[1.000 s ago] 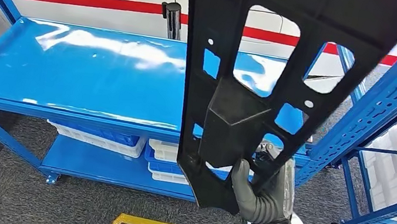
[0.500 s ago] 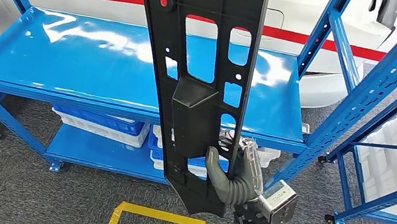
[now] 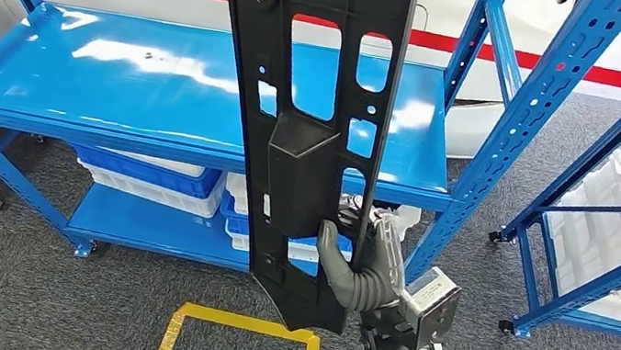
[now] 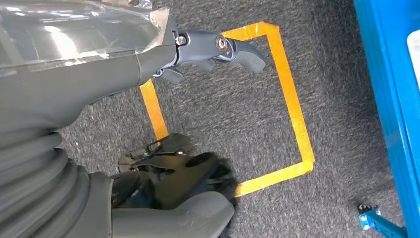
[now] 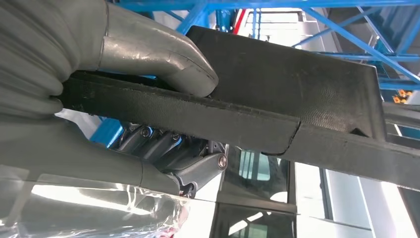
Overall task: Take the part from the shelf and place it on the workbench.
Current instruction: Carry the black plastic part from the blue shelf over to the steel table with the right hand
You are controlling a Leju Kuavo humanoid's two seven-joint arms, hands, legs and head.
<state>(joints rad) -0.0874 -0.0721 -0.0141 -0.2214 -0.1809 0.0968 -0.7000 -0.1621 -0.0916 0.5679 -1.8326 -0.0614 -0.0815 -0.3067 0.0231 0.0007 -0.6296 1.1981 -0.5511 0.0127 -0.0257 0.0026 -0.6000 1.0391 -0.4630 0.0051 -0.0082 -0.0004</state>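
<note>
Gripping the part (image 3: 314, 129) near its lower end, my right hand (image 3: 364, 267) has the thumb pressed on the front face and the other fingers wrapped round the back edge (the right wrist view shows the thumb clamped flat on the panel's rim). The part is a long black plastic panel with cut-outs, standing nearly upright in front of me and running up out of the head view, so most of its length sits above my grip. That makes it top-heavy, I judge, and the grip must stay firm while I bring it away from the blue shelf.

To set it down well I would lower the top end first toward the workbench, tipping the panel slowly so it lies flat, not dropped on edge. The blue upright (image 3: 516, 141) just right of the shelf is the thing to steer clear of when the long end swings.

My left hand (image 4: 213, 49) hangs over the carpet and a yellow tape square (image 4: 292, 109), fingers loosely curled, holding nothing.
</note>
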